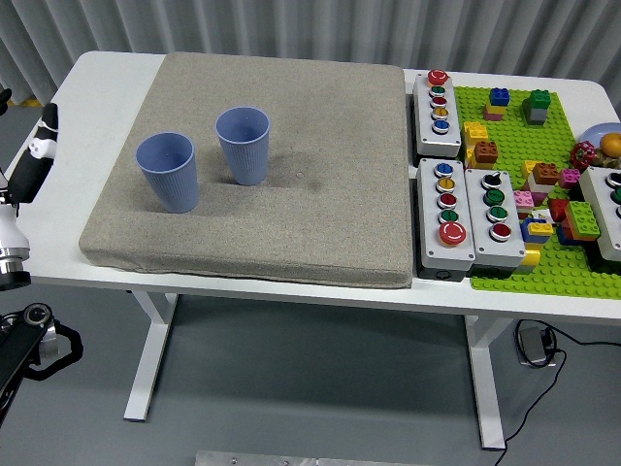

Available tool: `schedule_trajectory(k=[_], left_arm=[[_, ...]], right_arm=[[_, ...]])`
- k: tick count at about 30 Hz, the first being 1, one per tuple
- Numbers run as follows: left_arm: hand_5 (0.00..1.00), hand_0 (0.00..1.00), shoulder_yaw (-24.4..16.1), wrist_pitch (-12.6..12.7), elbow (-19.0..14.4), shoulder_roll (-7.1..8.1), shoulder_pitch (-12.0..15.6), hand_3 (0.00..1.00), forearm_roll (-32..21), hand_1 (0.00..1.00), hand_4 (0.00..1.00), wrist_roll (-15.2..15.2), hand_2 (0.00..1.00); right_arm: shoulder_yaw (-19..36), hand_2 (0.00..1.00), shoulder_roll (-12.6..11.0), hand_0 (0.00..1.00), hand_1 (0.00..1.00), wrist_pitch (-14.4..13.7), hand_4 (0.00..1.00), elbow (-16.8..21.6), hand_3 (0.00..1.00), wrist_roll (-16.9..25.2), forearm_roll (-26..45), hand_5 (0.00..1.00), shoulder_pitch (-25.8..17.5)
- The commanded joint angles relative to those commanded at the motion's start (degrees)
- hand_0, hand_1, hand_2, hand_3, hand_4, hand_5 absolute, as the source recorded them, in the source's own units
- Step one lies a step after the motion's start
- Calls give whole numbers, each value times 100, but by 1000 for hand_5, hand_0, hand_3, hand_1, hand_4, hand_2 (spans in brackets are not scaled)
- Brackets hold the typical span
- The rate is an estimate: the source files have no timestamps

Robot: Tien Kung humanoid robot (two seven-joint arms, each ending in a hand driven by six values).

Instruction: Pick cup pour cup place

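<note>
left arm [29, 160]: black, with small white patches near the top
wrist part [10, 243]: white shell above a shiny silver ring
lower joint [39, 335]: black, round, with a small silver circle in the middle
fingers: too little shows to tell

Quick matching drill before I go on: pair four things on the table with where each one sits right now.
Things:
1. right blue cup
2. left blue cup
3. green building-block baseplate
4. left arm

Places:
A. at the table's left edge, off the mat
B. on the grey mat, nearer the front-left corner
C. at the table's right end, beside the button boxes
D. on the grey mat, behind and to the right of the other cup

Pairs: 1-D, 2-B, 3-C, 4-A
</note>
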Motion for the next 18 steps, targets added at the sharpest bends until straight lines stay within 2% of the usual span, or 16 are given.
schedule_trajectory(k=[2,3,7,15,16,18], left_arm=[[154,872,21,-34,1,22,35,998,1,895,857,15,998],[103,883,85,-96,-4,76,129,998,11,904,866,49,998],[103,883,214,-192,11,121,264,998,11,904,866,87,998],[87,893,568,-348,298,55,234,998,-23,910,862,135,998],[108,904,623,-364,325,47,228,998,-43,916,872,133,998],[108,904,753,-404,428,-16,205,998,-94,916,872,117,998]], right_arm=[[5,494,0,669,549,4,8,0,540,-1,-9,342,0],[7,495,-2,668,550,7,7,-2,540,-2,-13,340,8],[-8,495,-5,668,550,7,7,-8,540,6,24,340,25],[-56,495,-8,669,549,-11,7,-13,541,16,99,339,52],[-59,495,-8,669,550,-13,6,-13,540,17,106,341,54],[-65,495,-6,669,550,-22,6,-13,540,18,114,341,60]])
